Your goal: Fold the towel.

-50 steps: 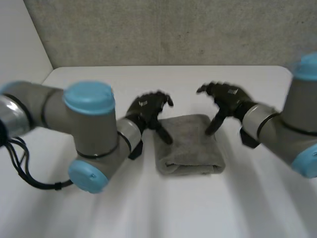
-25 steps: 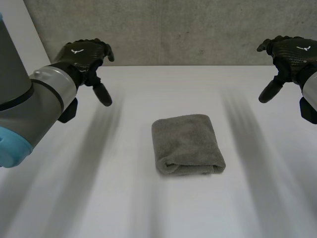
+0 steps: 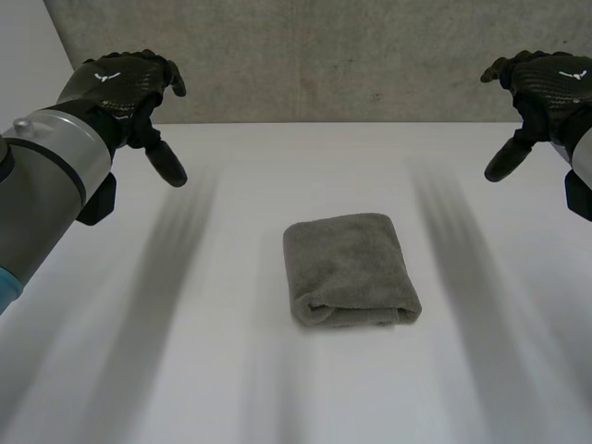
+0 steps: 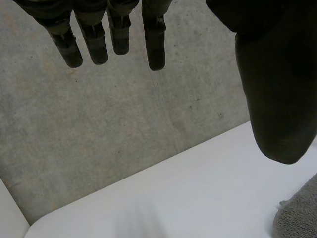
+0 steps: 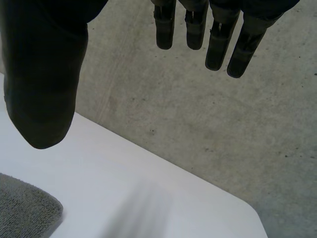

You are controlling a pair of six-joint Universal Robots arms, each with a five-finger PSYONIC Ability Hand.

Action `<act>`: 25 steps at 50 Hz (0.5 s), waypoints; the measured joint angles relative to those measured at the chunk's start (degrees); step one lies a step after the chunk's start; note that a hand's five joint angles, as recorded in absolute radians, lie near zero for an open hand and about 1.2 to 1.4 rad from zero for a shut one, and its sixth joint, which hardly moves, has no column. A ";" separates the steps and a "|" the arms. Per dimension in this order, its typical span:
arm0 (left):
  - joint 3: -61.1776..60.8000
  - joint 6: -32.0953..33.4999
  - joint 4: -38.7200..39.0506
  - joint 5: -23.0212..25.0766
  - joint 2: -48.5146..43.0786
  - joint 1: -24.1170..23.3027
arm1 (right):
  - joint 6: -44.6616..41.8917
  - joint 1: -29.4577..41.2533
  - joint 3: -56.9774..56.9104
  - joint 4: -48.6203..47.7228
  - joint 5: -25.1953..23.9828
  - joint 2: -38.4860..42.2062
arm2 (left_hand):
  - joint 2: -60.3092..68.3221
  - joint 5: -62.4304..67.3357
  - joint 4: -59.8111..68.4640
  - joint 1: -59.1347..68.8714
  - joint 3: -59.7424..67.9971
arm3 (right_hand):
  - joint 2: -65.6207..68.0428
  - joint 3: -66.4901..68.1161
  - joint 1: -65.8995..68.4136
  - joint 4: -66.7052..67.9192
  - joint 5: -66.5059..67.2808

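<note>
A big white table (image 3: 277,398) fills the front. Its top is smooth and plain, and its far corners are round. Right behind it stands a grey wall (image 3: 324,55). It looks rough, like concrete, with small dark dots and faint lines on it. At the far left, next to it, is a plain white side wall (image 3: 28,65). The light is soft and even.

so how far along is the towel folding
Done: the towel lies on the table as a compact folded block, its doubled edge nearest the robot. In hand: nothing; the left hand and right hand hover open at either side, well apart from it. Left: seemingly nothing, unless a further fold is wanted.
</note>
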 measured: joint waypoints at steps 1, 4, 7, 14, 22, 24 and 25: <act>-0.07 -0.01 0.01 0.00 0.08 0.00 | -0.01 0.00 -0.02 0.05 0.04 -0.05 | 0.00 0.00 0.00 0.00 0.00 | 0.00 0.00 0.00 0.00 0.00; -0.43 -0.06 0.06 -0.02 0.54 0.00 | 0.00 0.01 -0.04 0.31 0.39 -0.19 | 0.00 0.00 0.00 0.00 0.00 | 0.00 0.00 0.00 0.00 0.00; -0.62 -0.07 0.08 -0.04 0.87 0.01 | 0.00 0.01 0.10 0.70 1.20 -0.18 | 0.00 0.00 0.00 0.00 0.00 | 0.00 0.00 0.00 0.00 0.00; -0.84 -0.12 0.09 -0.10 1.31 0.04 | 0.01 0.63 0.97 1.70 4.99 0.11 | 0.00 0.00 0.00 0.00 0.00 | 0.00 0.00 0.00 0.00 0.00; -1.44 -0.33 0.12 -0.14 1.50 0.22 | -0.03 3.73 1.28 1.64 6.83 0.49 | 0.00 0.00 0.00 0.00 0.00 | 0.00 0.00 0.00 0.00 0.00; -1.76 -0.38 0.15 -0.15 1.61 0.31 | -0.02 4.13 1.28 1.60 6.78 0.49 | 0.00 0.00 0.00 0.00 0.00 | 0.00 0.00 0.00 0.00 0.00; -1.87 -0.40 0.16 -0.15 1.64 0.36 | -0.02 4.25 1.28 1.59 6.75 0.49 | 0.00 0.00 0.00 0.00 0.00 | 0.00 0.00 0.01 0.00 0.00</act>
